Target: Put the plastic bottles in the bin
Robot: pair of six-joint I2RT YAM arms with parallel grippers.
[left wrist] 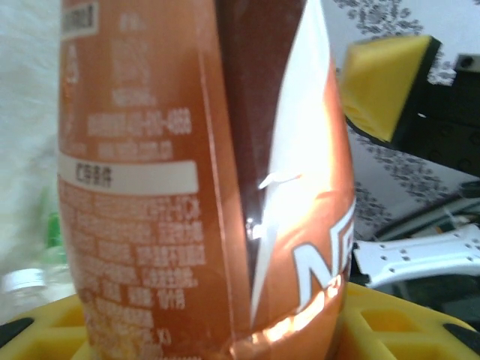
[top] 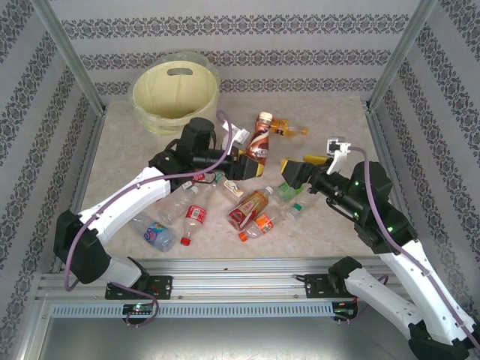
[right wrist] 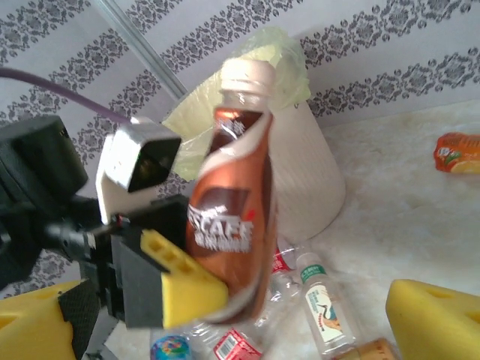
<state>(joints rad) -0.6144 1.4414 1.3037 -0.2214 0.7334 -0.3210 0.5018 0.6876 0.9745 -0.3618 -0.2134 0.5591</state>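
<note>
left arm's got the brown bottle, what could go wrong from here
1. The left gripper pinches the brown bottle low on its body, so the tall top may tip or slip out on the swing to the bin.
2. The right gripper stands open close beside the bottle; either arm moving could knock it loose.

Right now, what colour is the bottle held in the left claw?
Brown with white markings; the bottle shows best in the right wrist view.

glossy plastic bottle [right wrist: 232, 217], matt plastic bin [right wrist: 319, 180]
</note>
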